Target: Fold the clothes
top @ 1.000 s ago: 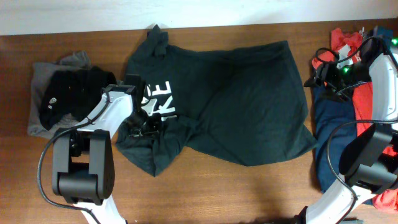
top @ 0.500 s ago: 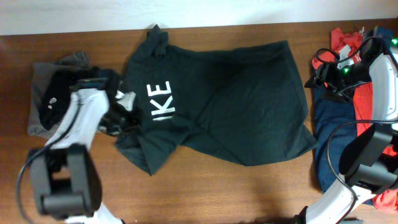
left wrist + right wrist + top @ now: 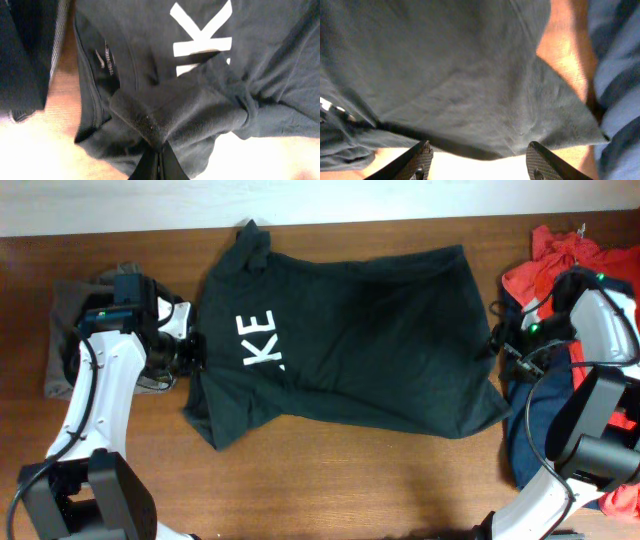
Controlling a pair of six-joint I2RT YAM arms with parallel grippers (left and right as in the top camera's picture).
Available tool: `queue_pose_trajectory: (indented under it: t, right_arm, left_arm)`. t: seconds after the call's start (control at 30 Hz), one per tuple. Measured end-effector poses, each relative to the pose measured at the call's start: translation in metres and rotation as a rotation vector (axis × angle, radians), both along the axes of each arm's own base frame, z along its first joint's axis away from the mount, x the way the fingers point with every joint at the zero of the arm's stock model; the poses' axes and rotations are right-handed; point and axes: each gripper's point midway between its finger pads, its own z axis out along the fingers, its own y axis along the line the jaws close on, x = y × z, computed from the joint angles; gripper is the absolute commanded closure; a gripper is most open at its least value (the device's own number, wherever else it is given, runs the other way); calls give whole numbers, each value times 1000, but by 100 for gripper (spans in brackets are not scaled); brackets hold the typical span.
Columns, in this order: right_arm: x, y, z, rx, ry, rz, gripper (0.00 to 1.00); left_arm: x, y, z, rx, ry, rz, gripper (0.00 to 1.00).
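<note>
Fingers (image 3: 148, 169) of the left gripper (image 3: 159, 150) are pressed together on a bunched fold of the T-shirt (image 3: 380, 340), pinching cloth at its left edge, just left of the white letters (image 3: 260, 340) "KE". The pinched fold stands up as a ridge in the left wrist view, with a sleeve and part of the lettering behind it.

The T-shirt is dark green-black and lies spread on the table (image 3: 300, 480), collar toward the left gripper, hem toward the right. It is mostly flat, with the lower left sleeve rumpled.

Right gripper (image 3: 479, 161) sits at the shirt's right edge, fingers (image 3: 418, 161) apart, nothing clamped. Dark shirt cloth fills its view beyond the fingertips; can't tell if they touch it.

A red garment (image 3: 550, 265) and a navy garment (image 3: 525, 420) are heaped just right of the T-shirt, the navy one near its lower right corner. A grey garment (image 3: 60, 370) lies left of the T-shirt, partly under the left arm.
</note>
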Motion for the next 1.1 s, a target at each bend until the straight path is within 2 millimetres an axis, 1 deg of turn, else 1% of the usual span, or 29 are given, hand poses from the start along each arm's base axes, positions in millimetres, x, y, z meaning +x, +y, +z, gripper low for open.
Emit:
queue_pose_trajectory:
  t: [0.07,0.17,0.23,0.3,0.53,0.6,0.7,0.8,0.87,0.9,1.03,1.1]
  right_arm:
    - [-5,2,-5,8,15,8,38]
    - [-6,3,-5,11,9,22,40]
    - [-6,3,-7,13,5,27,45]
    - [-9,5,-12,20,16,25,50]
    - [-54,26,-44,76,165,20,55]
    - [-61,27,-54,70,184,5,55]
    - [-66,22,-61,28,209,-8,55]
    - [-60,12,-67,-21,184,-14,54]
    - [-56,7,-69,-40,163,-16,51]
    - [-54,4,-70,-46,155,-19,51]
    - [-54,-7,-72,-60,144,-41,42]
    - [-56,-13,-72,-70,147,-51,42]
  left_arm:
    - [5,0,2,3,-25,-4,99]
    - [7,1,2,6,-35,-12,100]
    - [6,2,2,16,-31,-19,99]
    - [4,4,0,29,-23,-18,100]
    - [3,9,0,59,-23,-11,100]
    - [3,11,0,71,-22,-9,100]
    - [3,15,0,94,-20,-3,99]
    - [2,21,-1,123,-15,4,99]
    - [1,25,2,140,-20,12,100]
    - [1,27,4,146,-26,16,99]
    - [-1,36,20,167,-71,42,99]
    - [-1,39,29,175,-96,50,99]
